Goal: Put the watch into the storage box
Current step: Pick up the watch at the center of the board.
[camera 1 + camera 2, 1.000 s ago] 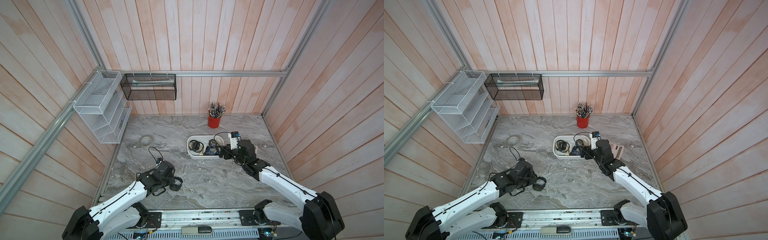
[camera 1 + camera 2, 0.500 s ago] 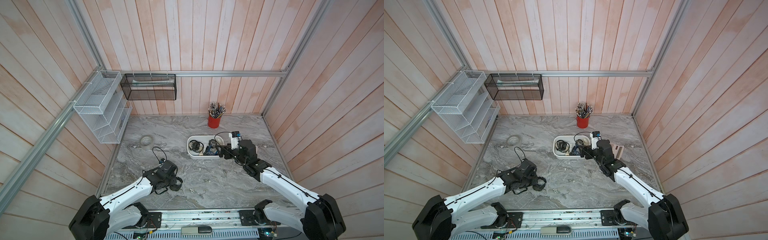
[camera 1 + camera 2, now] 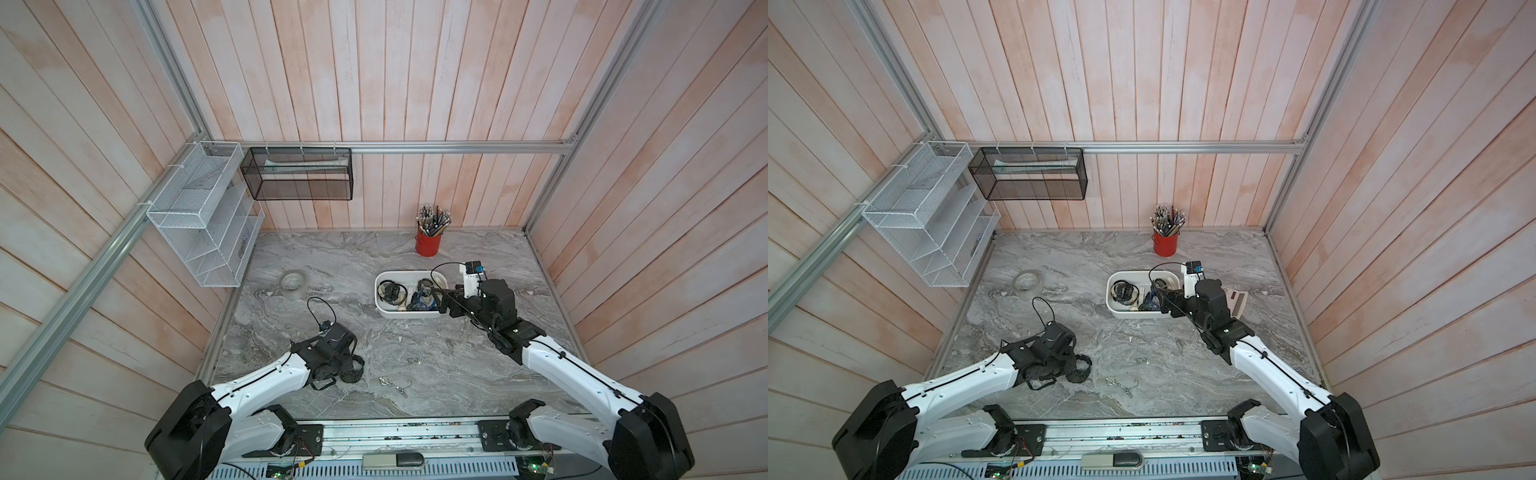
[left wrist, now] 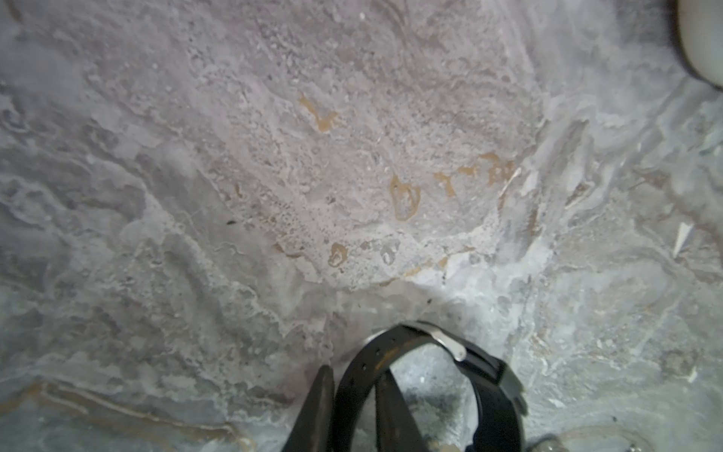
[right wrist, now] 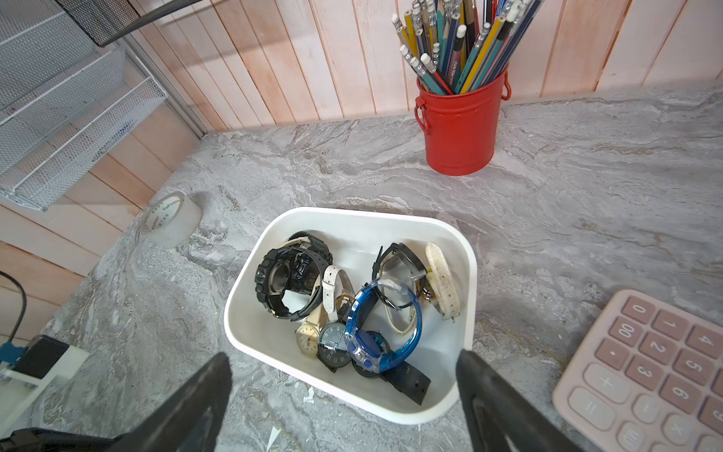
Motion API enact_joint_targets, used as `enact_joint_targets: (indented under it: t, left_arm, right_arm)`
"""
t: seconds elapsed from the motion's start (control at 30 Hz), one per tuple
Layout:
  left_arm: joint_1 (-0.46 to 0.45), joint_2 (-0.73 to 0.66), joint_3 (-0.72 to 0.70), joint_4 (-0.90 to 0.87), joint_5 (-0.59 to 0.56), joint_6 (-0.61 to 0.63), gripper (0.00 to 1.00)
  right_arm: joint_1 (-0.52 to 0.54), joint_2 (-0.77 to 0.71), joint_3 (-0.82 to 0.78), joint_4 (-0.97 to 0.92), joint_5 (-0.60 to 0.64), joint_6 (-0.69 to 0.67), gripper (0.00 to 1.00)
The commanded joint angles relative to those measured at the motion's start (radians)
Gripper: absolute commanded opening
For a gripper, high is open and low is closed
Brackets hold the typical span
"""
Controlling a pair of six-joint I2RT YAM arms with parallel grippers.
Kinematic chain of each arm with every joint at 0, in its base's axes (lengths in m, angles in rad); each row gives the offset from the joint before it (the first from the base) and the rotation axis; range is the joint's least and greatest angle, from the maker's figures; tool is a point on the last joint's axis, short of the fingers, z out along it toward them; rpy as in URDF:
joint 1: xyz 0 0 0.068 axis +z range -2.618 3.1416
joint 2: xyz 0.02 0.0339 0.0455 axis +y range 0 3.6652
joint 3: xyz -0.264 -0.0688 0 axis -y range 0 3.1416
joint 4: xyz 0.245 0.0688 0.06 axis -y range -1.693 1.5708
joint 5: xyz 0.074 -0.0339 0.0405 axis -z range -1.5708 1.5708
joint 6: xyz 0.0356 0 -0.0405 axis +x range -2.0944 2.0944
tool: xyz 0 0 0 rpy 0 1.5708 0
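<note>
Two fingers (image 4: 319, 407) of the left gripper (image 4: 354, 375) are seen set narrow across the strap of the black watch (image 4: 485, 368), one outside the loop and one inside it, and the band appears pinched between them. Bare table is seen through the loop, so the loop is judged to open upward, with the rest of the watch on the side away from the fingers. In a top view the watch (image 3: 354, 372) is found on the table (image 3: 436, 357) near the front edge, on the left arm's side.

The grip is judged to be taken on the band alone, so the heavier case may be expected to hang and swing when lifted. Farther back and to the right, well apart from the watch, the box (image 3: 409, 314) is placed with its long axis across the table, and several watches are already held in it. The carry is therefore judged to run away from the base and rightward over bare table.

At the box's right end the right gripper (image 5: 344, 362) is held with its fingers spread wide and nothing between them. That arm is nearer the box, while the left arm is nearer the watch.
</note>
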Motion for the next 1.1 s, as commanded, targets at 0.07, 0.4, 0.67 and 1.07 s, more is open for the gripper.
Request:
enact_joint_targets:
  t: [0.07,0.4,0.67,1.07]
  left_arm:
    - [0.005,0.009,0.009,0.031,0.002,0.018,0.07]
    - [0.002,-0.028,0.129,0.02,-0.005,0.085,0.0]
    - [-0.007,0.138,0.387,0.066,-0.017,0.209,0.0]
    - [-0.023,0.576,0.802,0.114,-0.003,0.36,0.0]
  right_arm:
    - [-0.004,-0.007,0.005,0.016,0.015,-0.001,0.92]
    - [-0.004,-0.014,0.001,0.011,0.014,0.01,0.92]
    - [-0.004,-0.05,-0.009,-0.012,0.049,0.002,0.92]
    - [-0.01,-0.141,-0.049,-0.082,0.075,-0.007,0.92]
